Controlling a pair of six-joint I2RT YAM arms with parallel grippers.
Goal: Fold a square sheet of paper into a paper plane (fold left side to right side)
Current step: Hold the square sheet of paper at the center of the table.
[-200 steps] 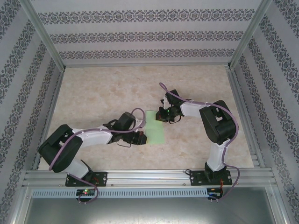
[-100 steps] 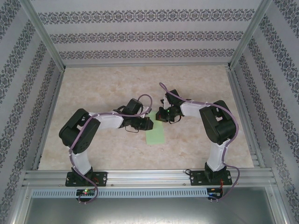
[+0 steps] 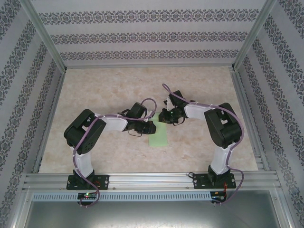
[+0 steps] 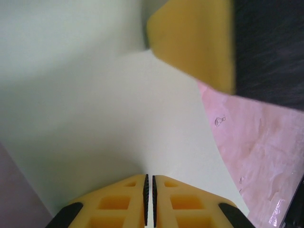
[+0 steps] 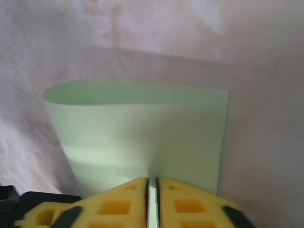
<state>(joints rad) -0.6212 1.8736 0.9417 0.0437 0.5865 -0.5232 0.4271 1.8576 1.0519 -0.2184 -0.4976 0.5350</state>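
Note:
The square sheet of paper (image 3: 159, 138) is pale mint green and lies mid-table, bent over on itself. In the right wrist view the sheet (image 5: 142, 133) shows a rounded, uncreased fold along its left edge. My left gripper (image 3: 150, 127) reaches over the sheet's left half from the left. Its jaws (image 4: 149, 179) are slightly open over the paper (image 4: 114, 114). My right gripper (image 3: 163, 117) sits at the sheet's far right corner. Its jaws (image 5: 152, 181) stand a narrow slit apart, with paper in the slit. One of its yellow fingers (image 4: 194, 42) shows just beyond the left gripper.
The marbled beige tabletop (image 3: 104, 85) lies bare around the sheet. Aluminium rails (image 3: 247, 114) and patterned walls close it in on three sides. Both arm bases stand on the near rail (image 3: 152, 179).
My left arm has moved farther in over the sheet. The right arm has stayed put, and its jaws have parted slightly.

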